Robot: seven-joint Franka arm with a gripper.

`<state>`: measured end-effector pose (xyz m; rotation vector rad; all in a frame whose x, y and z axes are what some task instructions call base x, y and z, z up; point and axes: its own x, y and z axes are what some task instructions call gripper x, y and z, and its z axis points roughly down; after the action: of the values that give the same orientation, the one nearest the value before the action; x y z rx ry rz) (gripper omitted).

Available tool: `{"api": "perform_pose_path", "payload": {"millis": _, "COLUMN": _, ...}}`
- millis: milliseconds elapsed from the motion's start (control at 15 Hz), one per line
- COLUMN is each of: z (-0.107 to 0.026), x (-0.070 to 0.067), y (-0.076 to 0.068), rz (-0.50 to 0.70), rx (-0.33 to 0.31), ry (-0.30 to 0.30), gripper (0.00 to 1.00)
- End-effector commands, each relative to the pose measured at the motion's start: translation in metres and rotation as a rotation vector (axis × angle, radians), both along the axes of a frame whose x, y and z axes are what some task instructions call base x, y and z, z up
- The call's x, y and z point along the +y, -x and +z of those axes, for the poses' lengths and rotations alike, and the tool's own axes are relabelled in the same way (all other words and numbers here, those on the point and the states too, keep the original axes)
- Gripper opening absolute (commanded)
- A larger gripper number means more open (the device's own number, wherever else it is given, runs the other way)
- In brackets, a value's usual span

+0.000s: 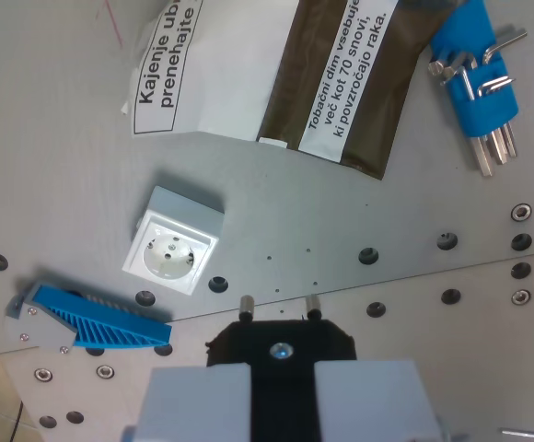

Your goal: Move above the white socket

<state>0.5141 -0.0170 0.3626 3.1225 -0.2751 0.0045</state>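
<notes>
The white socket (170, 247) lies on the grey metal plate, left of centre in the wrist view, with its round face and two holes turned up. My gripper (282, 370) is at the bottom centre, its two grey fingers (203, 396) shut on a black plug (281, 343). The plug's two metal pins (246, 304) point towards the plate. The plug sits to the wrist view's right of the socket and lower in the picture, not over it.
A blue ribbed plastic part (97, 322) lies just below-left of the socket. A white and brown tobacco pouch (276, 64) lies along the top. A blue holder of hex keys (477, 83) is at the top right. Screw holes dot the plate (368, 255).
</notes>
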Motion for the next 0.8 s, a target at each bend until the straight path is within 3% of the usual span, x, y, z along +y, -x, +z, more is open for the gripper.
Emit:
{"api": "perform_pose_path", "payload": {"millis": 67, "z": -0.0001, "x": -0.0002, "y": 0.0002, "rz": -0.001, "rx": 0.0, "ry": 0.0, "gripper": 0.0}}
{"api": "perform_pose_path", "payload": {"millis": 800, "z": -0.0064, "x": 0.0023, "y": 0.0032, "rz": 0.067, "rx": -0.008, "ry": -0.002, "gripper": 0.0}}
